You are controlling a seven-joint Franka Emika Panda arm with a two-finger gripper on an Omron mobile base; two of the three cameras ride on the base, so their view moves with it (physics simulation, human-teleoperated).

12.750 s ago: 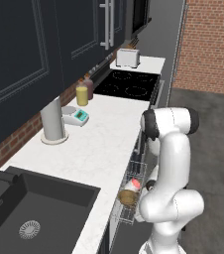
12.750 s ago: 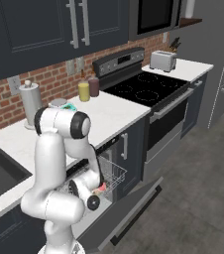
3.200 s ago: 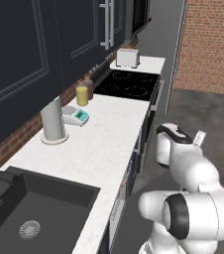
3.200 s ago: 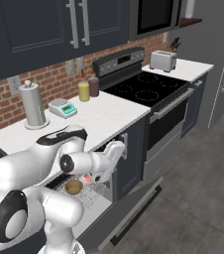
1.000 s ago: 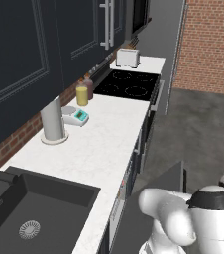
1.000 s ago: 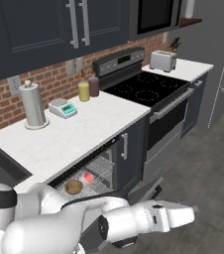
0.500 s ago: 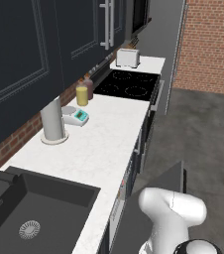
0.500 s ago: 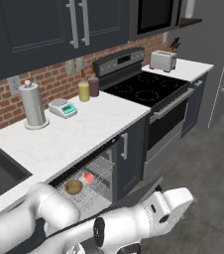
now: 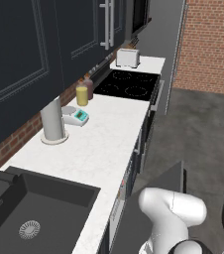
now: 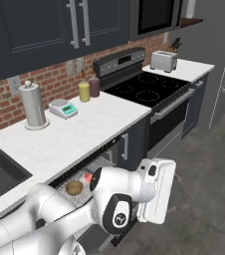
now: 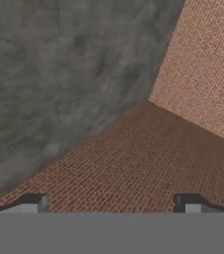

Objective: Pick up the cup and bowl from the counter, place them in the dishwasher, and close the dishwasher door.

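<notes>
The cup (image 10: 88,178) and the bowl (image 10: 74,187) already sit side by side in the grey wire rack (image 10: 99,167) of the dishwasher (image 10: 92,172), low in the left half of the right base view, under the edge of the white surface (image 10: 69,132). So the carrying looks done, and the step in hand is judged to be closing the dishwasher door (image 9: 156,186).

In the left base view the door shows as a dark slab angled out from the cabinet fronts at lower centre, partly raised rather than flush. The white arm folds low across the bottom of both base views, its end link beside the rack at lower centre-right of the right base view.

The gripper (image 11: 111,201) shows at the bottom of the hand view, its two grey fingers (image 11: 34,203) standing far apart with nothing between them. That view looks at grey floor in the upper left and a brick wall (image 11: 148,158) filling the lower right, not at the door.

The next move probably calls for bringing the hand under or against the door's outer face and pushing it up and inward until it meets the cabinet line, with the rack slid in first if it still sticks out.

Hard to tell:
- whether the hand touches the door, since the arm's own body covers that spot;
- how far out the rack stands, as the arm hides its front;
- the door's lower edge and hinge, cut off at the bottom of the frame.
</notes>
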